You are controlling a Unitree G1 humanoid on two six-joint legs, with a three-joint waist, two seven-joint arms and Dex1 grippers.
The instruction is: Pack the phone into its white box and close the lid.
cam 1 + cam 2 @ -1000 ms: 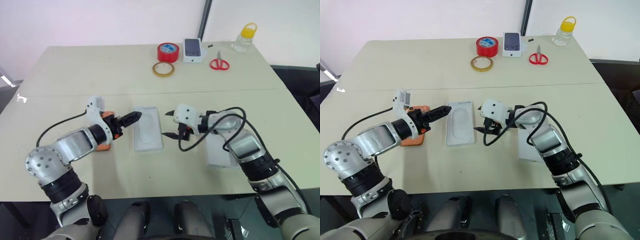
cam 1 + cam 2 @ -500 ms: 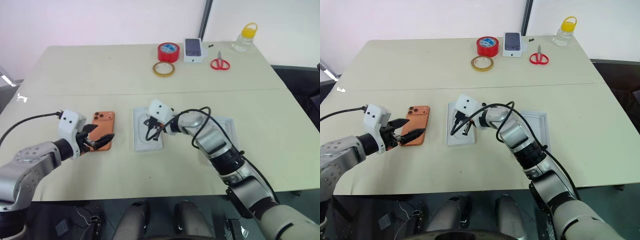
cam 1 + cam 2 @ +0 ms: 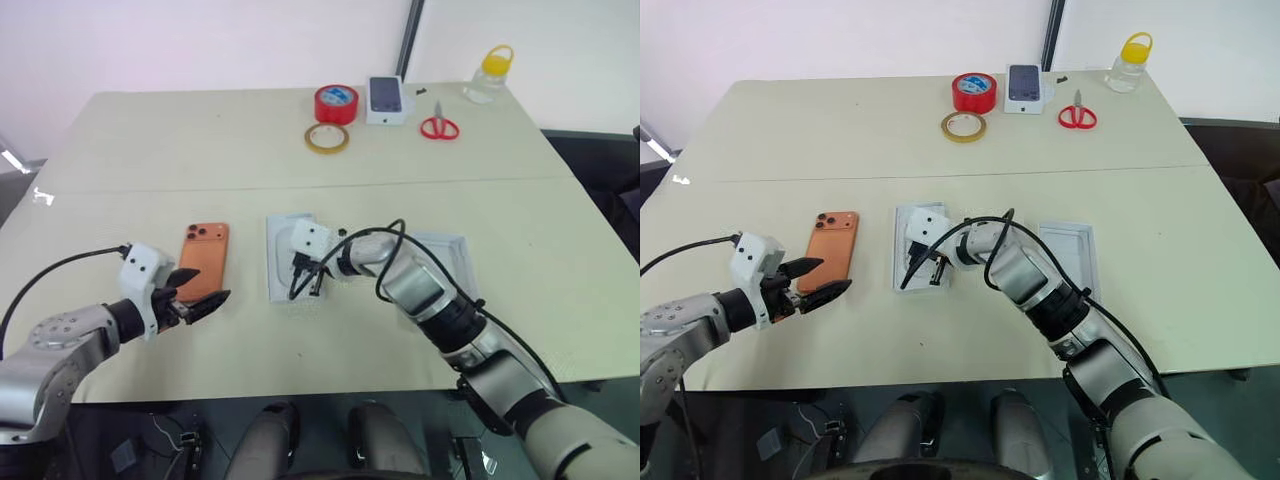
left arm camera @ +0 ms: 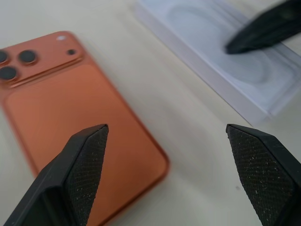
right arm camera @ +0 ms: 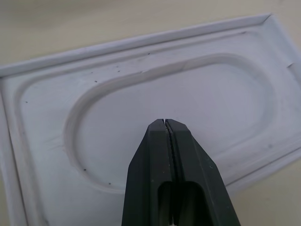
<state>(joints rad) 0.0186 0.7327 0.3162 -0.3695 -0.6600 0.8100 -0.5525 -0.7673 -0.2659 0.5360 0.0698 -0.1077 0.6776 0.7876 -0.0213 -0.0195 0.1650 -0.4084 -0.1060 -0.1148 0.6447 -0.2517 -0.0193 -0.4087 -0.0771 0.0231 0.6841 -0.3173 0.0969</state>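
The left gripper [image 3: 197, 303] hangs at the near left of the table with its two black fingers spread wide and nothing between them. The phone [image 3: 204, 260] lies flat, back up, mostly beyond those fingertips, its camera cluster at the far end. Its long axis runs near to far, roughly across the way the gripper points, with one finger over the phone's near part and the other past its near right corner; in the left wrist view the near corner of the phone [image 4: 84, 141] sits between the two fingers but does not touch either. This arm is plainly the nearer one to the phone, and I judge the pickup falls to it.

Right of the phone, with a strip of bare table between, lies the white box [image 3: 278, 270], long axis also near to far, parallel to the phone. The right gripper [image 3: 933, 275] reaches over from the right with its fingers pressed together, holding nothing, its tip over the box's moulded oval recess [image 5: 188, 117]; whether it presses on the floor of the tray I cannot tell.

Further right, partly behind the right forearm, the lid [image 3: 1080, 250] lies open side up. To pack, the phone has to travel rightward into the box.
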